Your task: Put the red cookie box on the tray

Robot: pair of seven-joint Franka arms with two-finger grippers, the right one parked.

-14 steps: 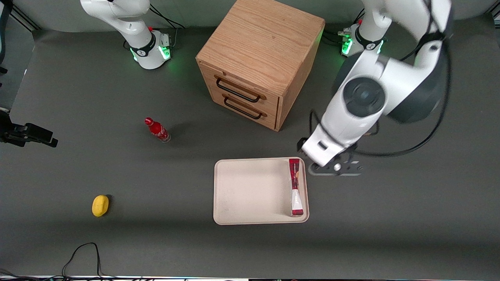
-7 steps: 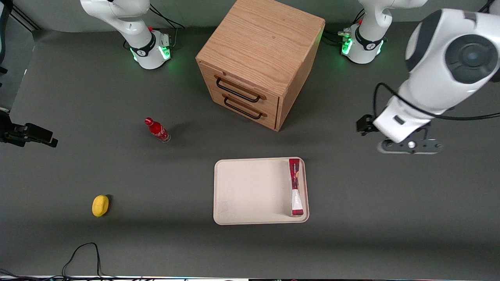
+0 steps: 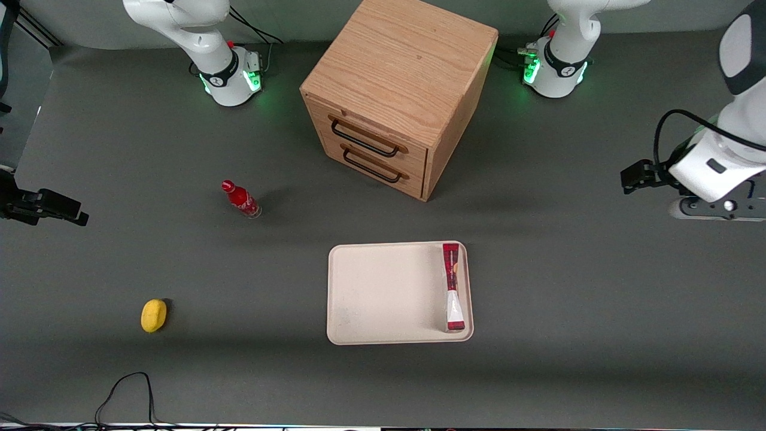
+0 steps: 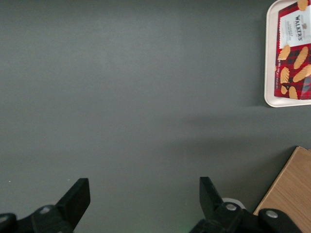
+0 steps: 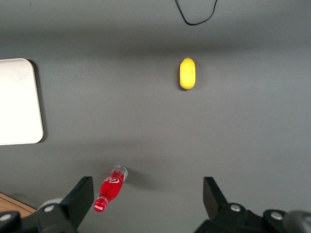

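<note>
On tray: red cookie box, "WALKERS" label; jaws apart

Wooden cabinet: light oak-grain box with 2 drawers, one above the other, each with 1 dark bar handle; both drawers were shut. It stood on the dark grey table, turned at an angle to the front camera. Red bottle: nearer the front camera than the cabinet, toward the parked arm's end of the table. Yellow oval object: nearer the camera than the bottle and well apart from it. Black cable: 1 loop lay at the table edge nearest the camera.
</note>
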